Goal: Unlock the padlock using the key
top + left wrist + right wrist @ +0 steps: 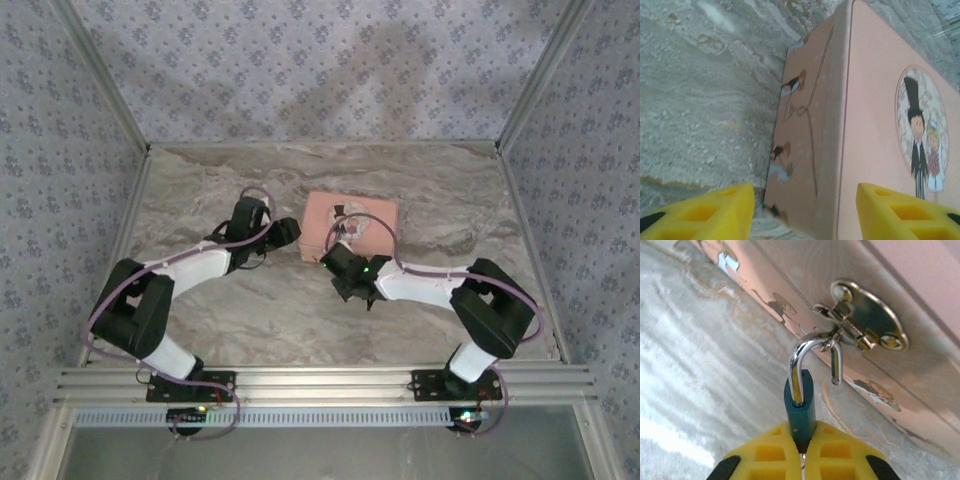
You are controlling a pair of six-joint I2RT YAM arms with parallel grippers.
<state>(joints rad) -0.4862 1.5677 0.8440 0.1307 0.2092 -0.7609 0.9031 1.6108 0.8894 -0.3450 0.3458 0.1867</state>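
**Right tool clamped on the padlock at the tin's clasp**

From above: the pink tin (pixel 365 212) lies toward the back of the marble table (pixel 250 320), and both arms are leaning in on it. The left tool (pixel 288 233) sits at the tin's left end. The right tool (pixel 343 270) is tucked against the tin's near side, close to the middle. The lock is too small to pick out from up here.

Over to the left wrist: two yellow fingers (pixel 705 217) poke up from the bottom edge, standing well apart. The left tool (pixel 805 200) gapes around the near corner of the tin (pixel 875 125). The lid with the cartoon couple faces right, and the side wall with its little figures runs down the middle. A strip of table (pixel 700 100) shows between the finger at the picture's left and the tin's wall. Whether the other finger touches the lid, I can't tell.

Now the right wrist, and here's the padlock (pixel 800 407). The yellow fingers (pixel 840 452) of the right tool (pixel 802 432) are pressed together on the lower end of its dark body. The silvery shackle (pixel 796 372) rises from the body and hooks through the loop of the round metal clasp plate (pixel 867 320) on the tin's wall. One leg is seated in the body, while the other ends in the air beside it, clear of the body. The lock hangs just off the tin, above the table.
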